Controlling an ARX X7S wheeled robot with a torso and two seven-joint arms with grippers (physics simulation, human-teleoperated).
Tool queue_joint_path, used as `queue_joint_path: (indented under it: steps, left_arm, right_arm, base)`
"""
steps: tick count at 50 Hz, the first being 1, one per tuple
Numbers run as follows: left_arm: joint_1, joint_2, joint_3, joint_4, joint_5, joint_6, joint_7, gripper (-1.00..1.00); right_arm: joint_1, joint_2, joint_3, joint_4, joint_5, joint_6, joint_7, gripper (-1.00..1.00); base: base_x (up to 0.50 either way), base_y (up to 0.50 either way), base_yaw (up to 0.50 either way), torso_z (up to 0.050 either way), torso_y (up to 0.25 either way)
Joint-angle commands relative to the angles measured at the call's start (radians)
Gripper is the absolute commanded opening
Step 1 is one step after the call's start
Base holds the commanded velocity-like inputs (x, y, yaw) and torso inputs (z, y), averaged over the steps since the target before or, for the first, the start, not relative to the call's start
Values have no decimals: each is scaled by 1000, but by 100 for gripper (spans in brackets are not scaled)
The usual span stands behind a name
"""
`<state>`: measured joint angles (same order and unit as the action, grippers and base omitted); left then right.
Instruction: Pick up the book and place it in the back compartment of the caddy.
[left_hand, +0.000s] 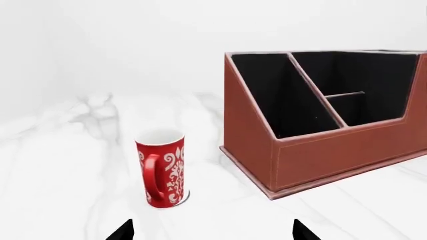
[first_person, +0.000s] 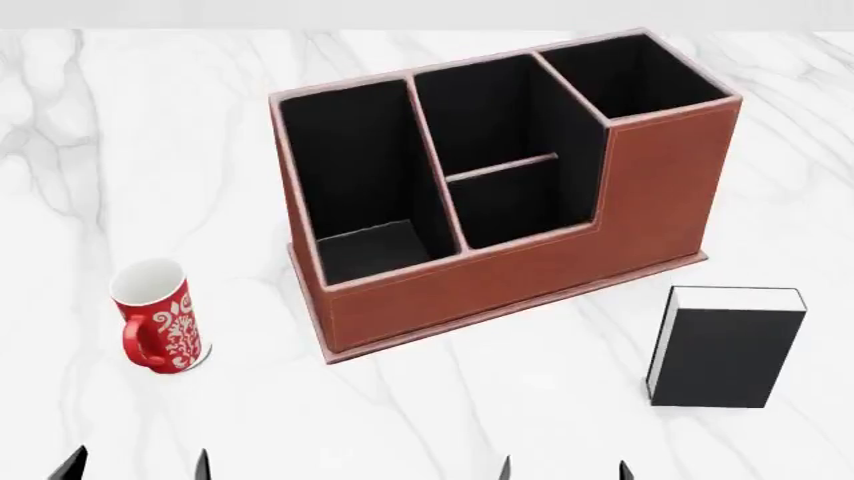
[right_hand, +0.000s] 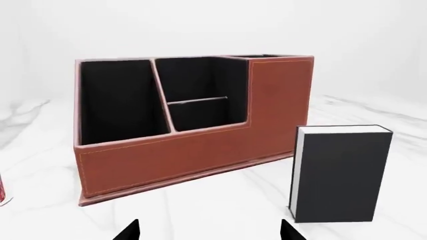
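Observation:
The black book (first_person: 727, 345) (right_hand: 341, 172) stands upright on the marble, white page edges on top, to the right of the caddy's front corner. The reddish-brown caddy (first_person: 534, 275) (right_hand: 167, 155) (left_hand: 333, 155) sits mid-table, its low stepped wall toward me. Its front compartment (first_person: 521, 205) (right_hand: 200, 112) (left_hand: 370, 110), the small cell between the thin cross divider and that low wall, holds nothing. My right gripper (first_person: 563, 470) (right_hand: 210, 232) is open, short of the book and to its left. My left gripper (first_person: 134, 468) (left_hand: 213, 232) is open too, near the mug.
A red patterned mug (first_person: 158, 318) (left_hand: 162, 167) stands left of the caddy, close in front of the left gripper. The caddy's long end cell (first_person: 354, 170) and tall square end cell (first_person: 634, 70) are both black-lined and hold nothing. White marble tabletop (first_person: 441, 410) lies all around.

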<state>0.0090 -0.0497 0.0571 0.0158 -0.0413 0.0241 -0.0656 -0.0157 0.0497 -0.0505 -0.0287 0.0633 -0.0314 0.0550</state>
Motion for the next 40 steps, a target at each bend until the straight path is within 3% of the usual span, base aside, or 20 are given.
queue_joint_path:
  steps: [1, 40]
  left_arm:
    - [15, -18, 22, 10, 5, 65, -41, 100]
    - [147, -56, 40, 81, 116, 566, -227, 100]
  right_arm:
    - [-25, 18, -12, -31, 24, -69, 27, 100]
    - [-157, 49, -6, -163, 90, -380, 103, 100]
  base:
    - [0, 0, 0, 0, 0]
    - [0, 0, 0, 0, 0]
